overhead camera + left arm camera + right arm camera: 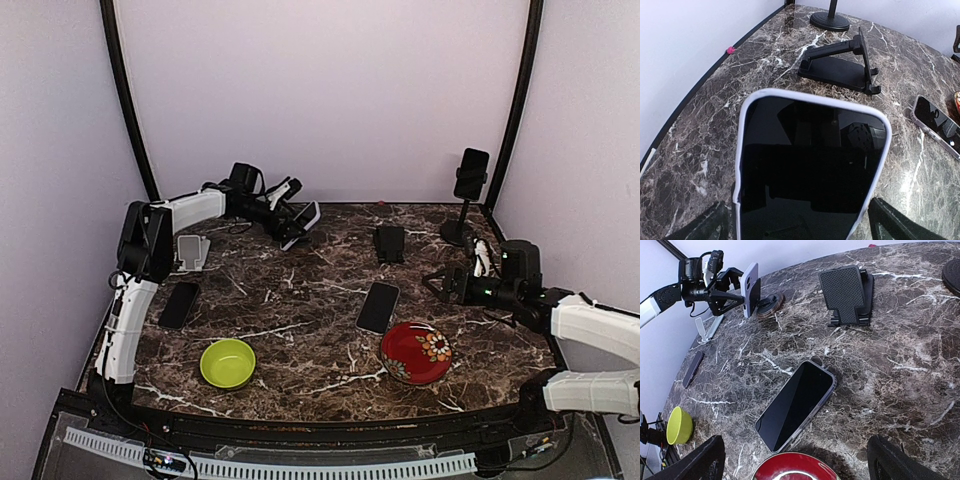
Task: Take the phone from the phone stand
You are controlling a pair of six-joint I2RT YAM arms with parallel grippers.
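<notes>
A phone (pixel 805 170) in a white case leans on a small phone stand with a round base (pixel 771 304) at the back left of the marble table. My left gripper (pixel 298 218) is open, and its fingers (pixel 705 227) stand on either side of the phone's lower edges; I cannot tell whether they touch the case. The dark screen fills the lower middle of the left wrist view. At the right side my right gripper (pixel 432 282) hovers open and empty to the right of a second phone (pixel 797 405) lying flat.
An empty black folding stand (pixel 389 243) sits mid-back. A tall pole stand holding a phone (pixel 470 175) occupies the back right corner. A red plate (pixel 415 352) and green bowl (pixel 228 362) sit near the front. A dark phone (pixel 179 304) and white stand (pixel 191 250) lie left.
</notes>
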